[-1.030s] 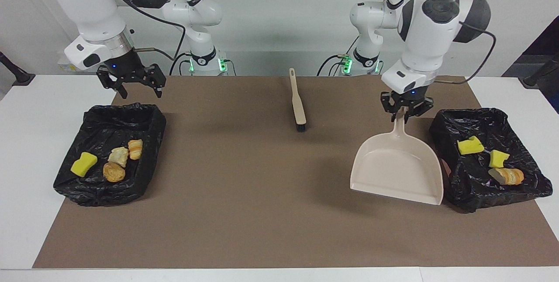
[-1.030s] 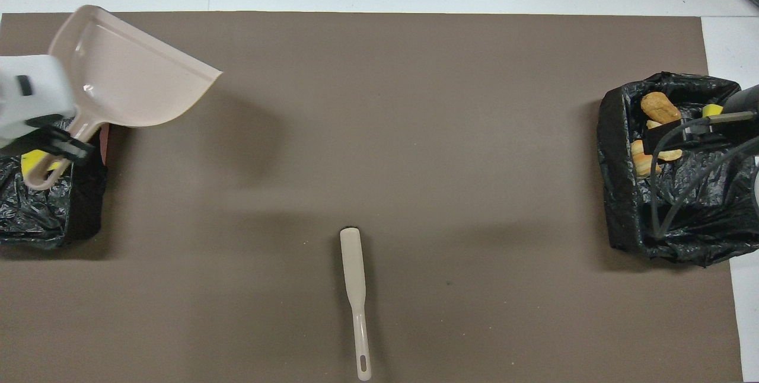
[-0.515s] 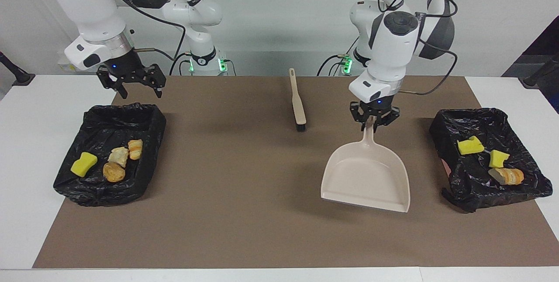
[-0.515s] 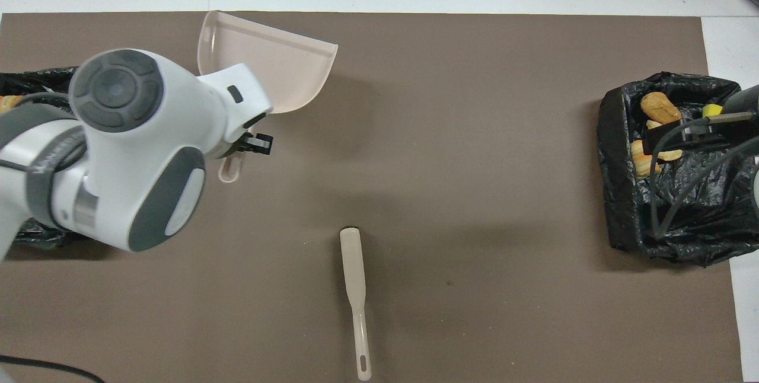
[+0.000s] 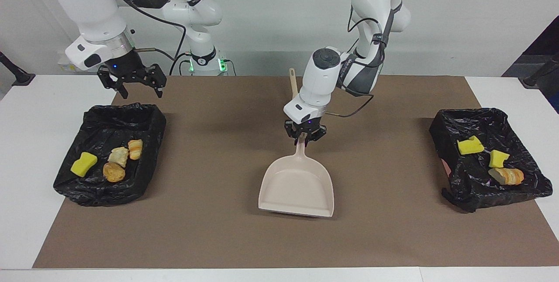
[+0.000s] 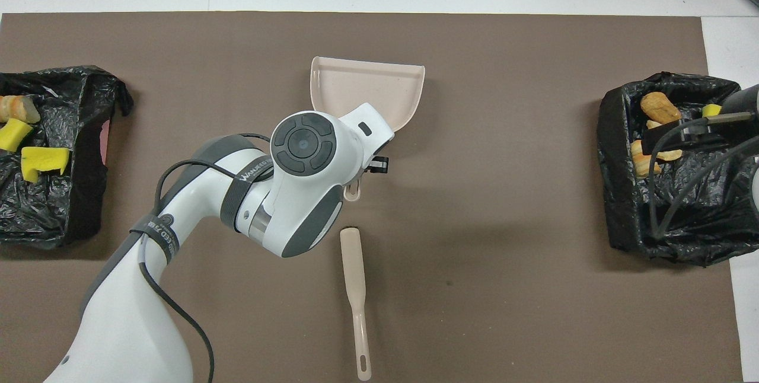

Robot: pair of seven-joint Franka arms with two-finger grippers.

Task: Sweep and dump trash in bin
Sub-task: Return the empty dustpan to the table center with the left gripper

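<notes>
Left gripper (image 5: 304,139): clamped on the handle of the beige plastic dustpan (image 5: 298,188), held over the middle of the brown mat (image 5: 218,229).
Dustpan: pan mouth pointing away from the robots, looks empty.
Right gripper (image 5: 136,84): fingers spread, nothing in them, waiting above the black-lined bin (image 5: 150,116) at the right arm's end.
Trash: four scraps (image 5: 114,162) sit in that bin, three more scraps (image 5: 489,159) in the other black-lined bin (image 5: 441,131) at the left arm's end.
Beige brush (image 6: 354,288): flat on the mat, nearer the robots than the dustpan.

Left arm (image 6: 237,205) reaches mid-mat, covering the dustpan (image 6: 367,89) handle — brush (image 6: 354,288) nearer the robots.
</notes>
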